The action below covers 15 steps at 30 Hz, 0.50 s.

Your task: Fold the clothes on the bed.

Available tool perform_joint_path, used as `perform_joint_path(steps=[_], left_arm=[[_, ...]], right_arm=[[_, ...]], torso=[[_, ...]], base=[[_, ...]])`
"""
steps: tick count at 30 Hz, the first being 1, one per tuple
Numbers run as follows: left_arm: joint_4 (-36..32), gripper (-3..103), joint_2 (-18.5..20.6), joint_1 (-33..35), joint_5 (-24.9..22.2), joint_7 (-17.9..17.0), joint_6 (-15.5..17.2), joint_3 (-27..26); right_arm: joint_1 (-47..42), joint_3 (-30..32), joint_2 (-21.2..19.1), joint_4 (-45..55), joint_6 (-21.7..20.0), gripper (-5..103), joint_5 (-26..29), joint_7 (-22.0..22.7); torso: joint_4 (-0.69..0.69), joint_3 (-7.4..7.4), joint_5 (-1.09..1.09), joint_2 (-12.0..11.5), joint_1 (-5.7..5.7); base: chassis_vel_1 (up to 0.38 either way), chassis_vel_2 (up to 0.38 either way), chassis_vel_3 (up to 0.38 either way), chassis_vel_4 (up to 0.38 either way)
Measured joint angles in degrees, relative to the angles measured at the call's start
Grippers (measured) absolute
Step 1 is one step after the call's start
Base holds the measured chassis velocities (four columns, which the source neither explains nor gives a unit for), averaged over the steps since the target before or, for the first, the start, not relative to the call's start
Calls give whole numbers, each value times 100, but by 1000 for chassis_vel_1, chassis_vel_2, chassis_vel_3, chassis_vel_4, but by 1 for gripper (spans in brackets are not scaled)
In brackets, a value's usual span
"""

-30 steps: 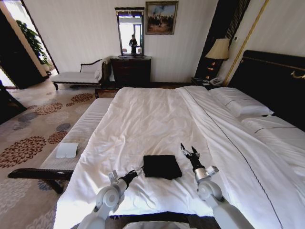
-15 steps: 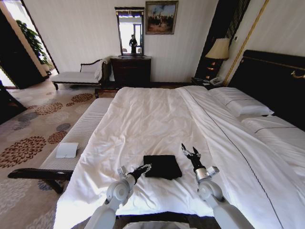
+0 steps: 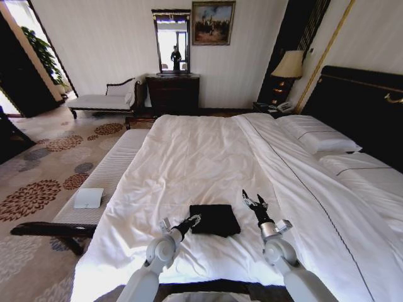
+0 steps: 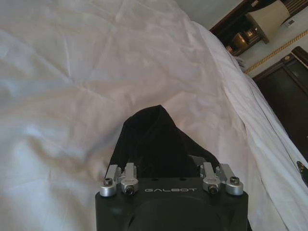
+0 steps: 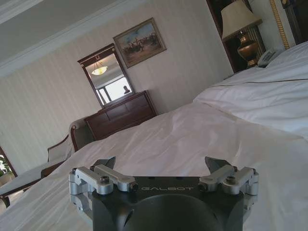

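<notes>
Black soft T-shirt (image 3: 215,219) lies folded on the white-sheeted bed (image 3: 201,157); left gripper (image 3: 194,219) touches its edge, spread; right gripper (image 3: 254,202) hovers beside, spread wide.

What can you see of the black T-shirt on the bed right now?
The black T-shirt is a compact, roughly rectangular folded bundle of soft dark fabric; no lettering shows. It lies flat on the white sheet of the bed, near the edge closest to the robot. In the left wrist view one end humps up into a peak. The left claw sits at its left edge; contact cannot be confirmed. The right claw is open, to its right, apart from it.
</notes>
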Motion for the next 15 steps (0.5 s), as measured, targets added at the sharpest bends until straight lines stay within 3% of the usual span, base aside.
perform_joint_path(steps=[1,8,15], left_arm=[[0,54,0,0,0,0,0,0],[-131,22,7,139,38,37,-38,-48],[-323,2,81,300,25,56,-48,-117]], right_arm=[[0,0,0,0,0,100,0,0],[-5,-2,-10,-6,2,100,-1,0],[10,-5,1,-21,4,100,-1,1]], torso=[[0,0,0,0,0],[0,0,0,0,0],[0,0,0,0,0]], base=[[0,0,0,0],[0,0,0,0],[0,0,0,0]])
